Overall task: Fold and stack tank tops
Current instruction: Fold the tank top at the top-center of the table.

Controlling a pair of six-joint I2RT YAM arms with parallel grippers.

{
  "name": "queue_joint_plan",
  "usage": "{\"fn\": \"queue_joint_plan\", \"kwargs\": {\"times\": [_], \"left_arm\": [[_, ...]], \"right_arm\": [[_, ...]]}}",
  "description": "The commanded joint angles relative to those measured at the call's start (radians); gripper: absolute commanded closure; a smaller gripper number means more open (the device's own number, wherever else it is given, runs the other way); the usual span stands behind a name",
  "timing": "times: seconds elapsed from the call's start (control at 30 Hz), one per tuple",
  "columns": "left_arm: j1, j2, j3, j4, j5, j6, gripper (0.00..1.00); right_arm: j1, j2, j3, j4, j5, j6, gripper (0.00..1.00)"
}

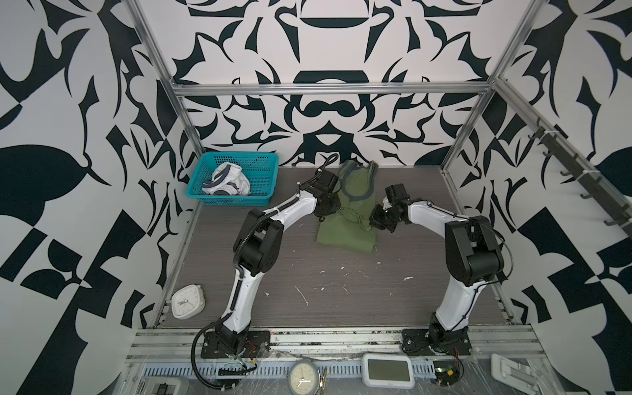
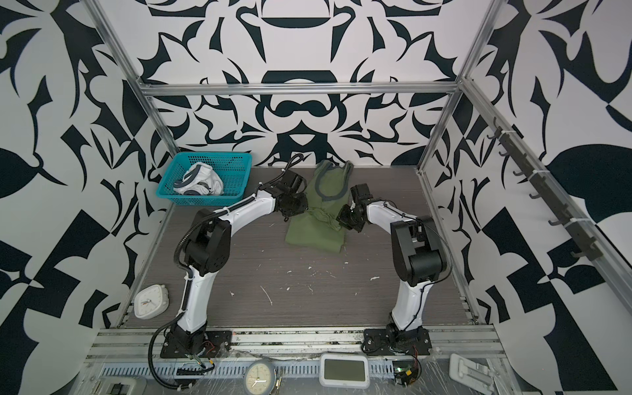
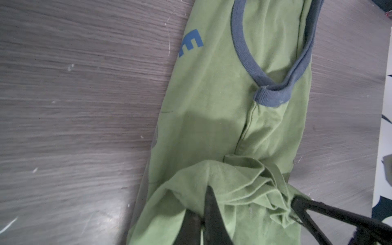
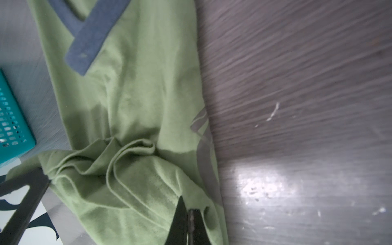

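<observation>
Two hands pinch the green tank top (image 1: 345, 234) on the worktop (image 1: 342, 301), its length running near-to-far, straps at the back: left hand (image 3: 201, 212) narrow, prob. gripping the left edge; right hand (image 4: 186, 210) clamped on the right. White tank top (image 1: 227, 183) sits in basket (image 1: 239, 154).

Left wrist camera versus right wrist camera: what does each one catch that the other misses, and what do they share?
Only the left wrist view shows the blue printed letter on the cloth. Only the right wrist view shows a corner of the teal basket. Both show the green tank top with its grey-blue trim, lying on the wood-grain table. Both also show its cloth bunched into folds where the left gripper and the right gripper pinch it.
</observation>
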Motion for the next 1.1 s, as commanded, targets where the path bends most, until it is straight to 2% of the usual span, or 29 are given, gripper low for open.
{"fn": "queue_joint_plan", "kwargs": {"times": [0.0, 0.07, 0.13, 0.27, 0.33, 0.5, 0.63, 0.83, 1.07], "left_arm": [[0.017, 0.044, 0.055, -0.042, 0.015, 0.024, 0.77], [0.029, 0.045, 0.081, -0.087, -0.007, 0.040, 0.62], [0.039, 0.015, 0.077, -0.111, -0.034, 0.055, 0.48], [0.042, -0.121, -0.013, -0.121, -0.076, 0.096, 0.26], [0.042, -0.210, -0.119, -0.088, -0.065, 0.098, 0.23], [0.042, -0.395, -0.442, 0.024, -0.001, 0.061, 0.22], [0.042, -0.444, -0.584, 0.103, 0.072, 0.046, 0.22], [0.042, -0.398, -0.626, 0.172, 0.137, 0.040, 0.27], [0.042, -0.315, -0.608, 0.205, 0.196, 0.037, 0.35]], "right_arm": [[-0.019, -0.011, 0.036, 0.003, 0.014, -0.024, 0.83], [-0.024, -0.017, 0.053, -0.025, 0.021, -0.048, 0.57], [-0.025, -0.030, 0.077, -0.068, 0.031, -0.084, 0.44], [-0.024, -0.097, 0.066, -0.138, 0.061, -0.142, 0.34], [-0.024, -0.146, 0.018, -0.147, 0.050, -0.148, 0.34], [-0.005, -0.297, -0.169, -0.101, -0.016, -0.129, 0.34], [0.039, -0.401, -0.309, -0.035, -0.050, -0.078, 0.31], [0.096, -0.418, -0.429, 0.077, -0.050, -0.019, 0.31], [0.112, -0.318, -0.440, 0.179, -0.044, -0.010, 0.42]]}}
